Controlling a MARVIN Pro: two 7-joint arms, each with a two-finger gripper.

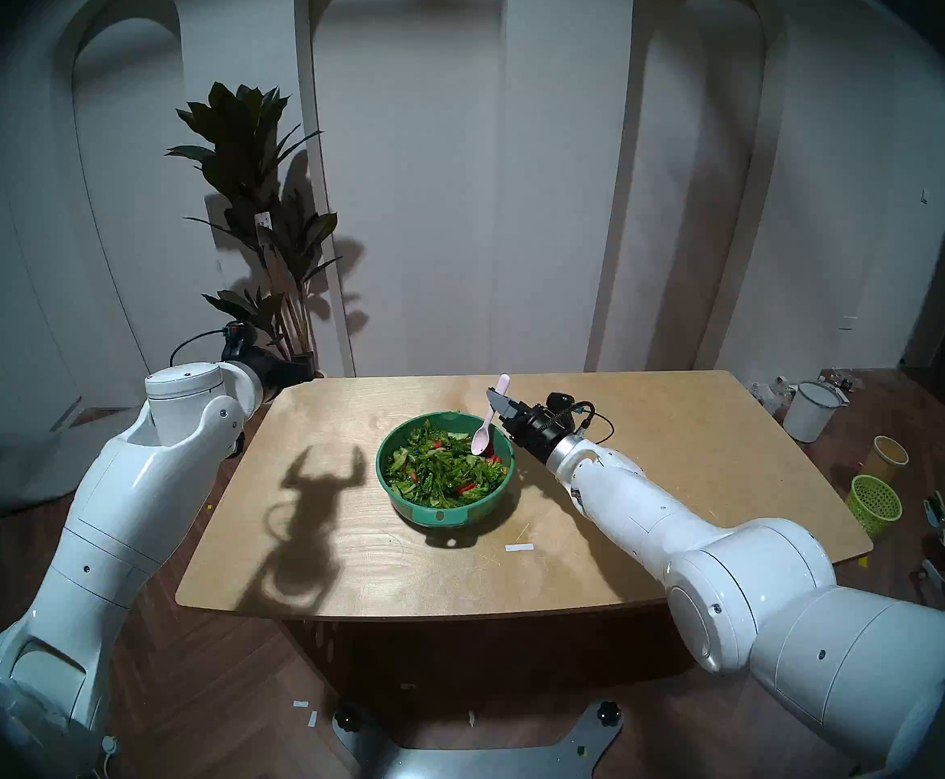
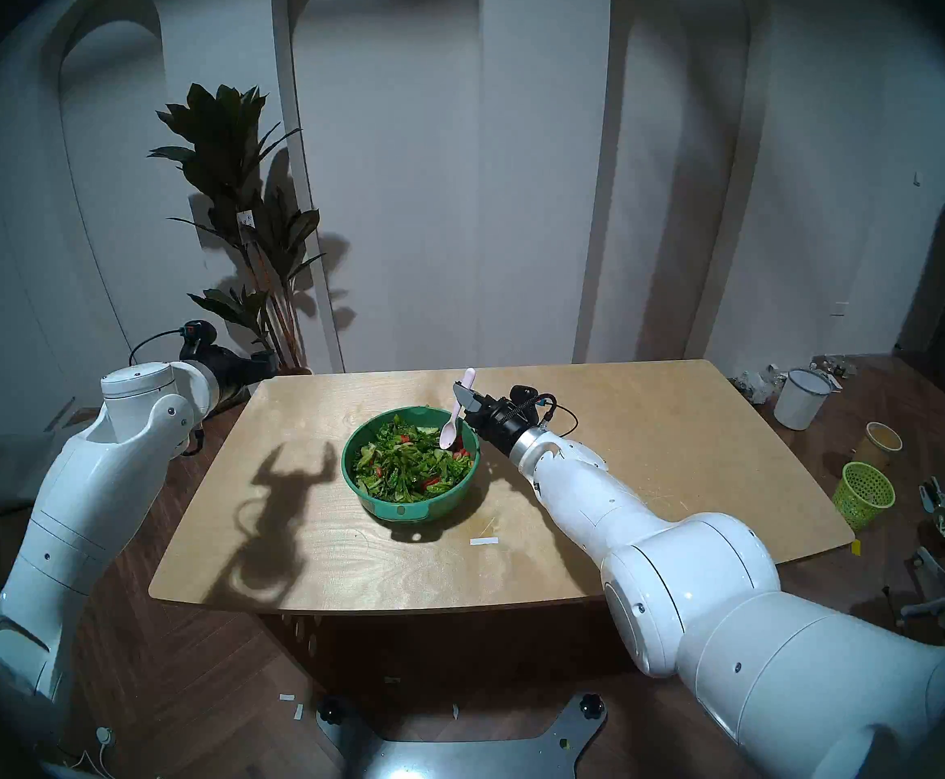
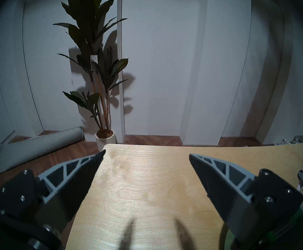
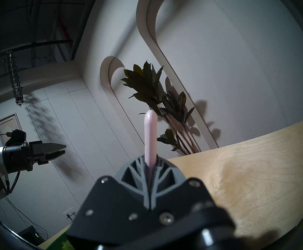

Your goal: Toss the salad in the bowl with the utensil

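Salad (image 1: pixel 443 466): leafy, in round teal bowl (image 1: pixel 442 515); R gripper (image 1: pixel 497 399) clamps slim pink spoon (image 1: pixel 484 436); L gripper (image 3: pixel 147 154) open.

Left end effector (image 3: pixel 147 155) spread wide, right end effector (image 1: pixel 497 397) clamped

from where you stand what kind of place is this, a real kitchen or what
Probably a staged room used as a robot test space, not a kitchen: a bare wooden table, arched wall panels, a potted plant, and bins and clutter on the floor.
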